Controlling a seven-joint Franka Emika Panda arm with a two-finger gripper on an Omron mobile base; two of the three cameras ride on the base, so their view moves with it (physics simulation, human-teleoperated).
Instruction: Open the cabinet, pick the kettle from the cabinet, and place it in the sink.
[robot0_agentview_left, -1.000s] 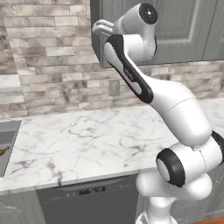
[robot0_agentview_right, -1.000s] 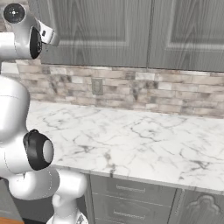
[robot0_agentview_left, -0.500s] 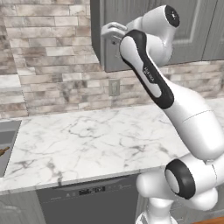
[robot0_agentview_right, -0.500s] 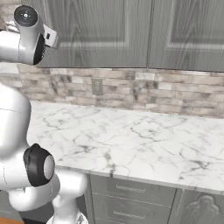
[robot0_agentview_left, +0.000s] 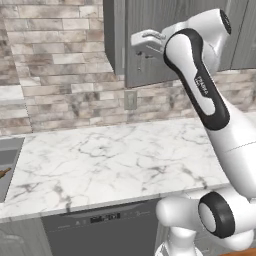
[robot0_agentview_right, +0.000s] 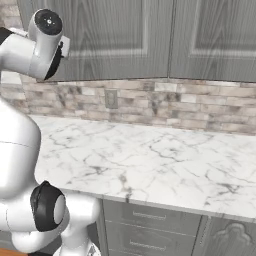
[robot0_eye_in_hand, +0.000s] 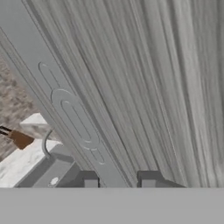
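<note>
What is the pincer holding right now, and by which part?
The pincer looks closed on the grey wood-grain wall cabinet's door, at the pale strip along its opening edge; handle or bare edge, I cannot tell.

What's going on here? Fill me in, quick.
The white arm is reaching up to the grey wall cabinet. Its gripper sits at the door's edge, which runs between the two fingertips, so it looks clamped on the door to pull it open. The door looks partly open, and no kettle is out. The sink lies off to the left, at the end of the marble counter.
</note>
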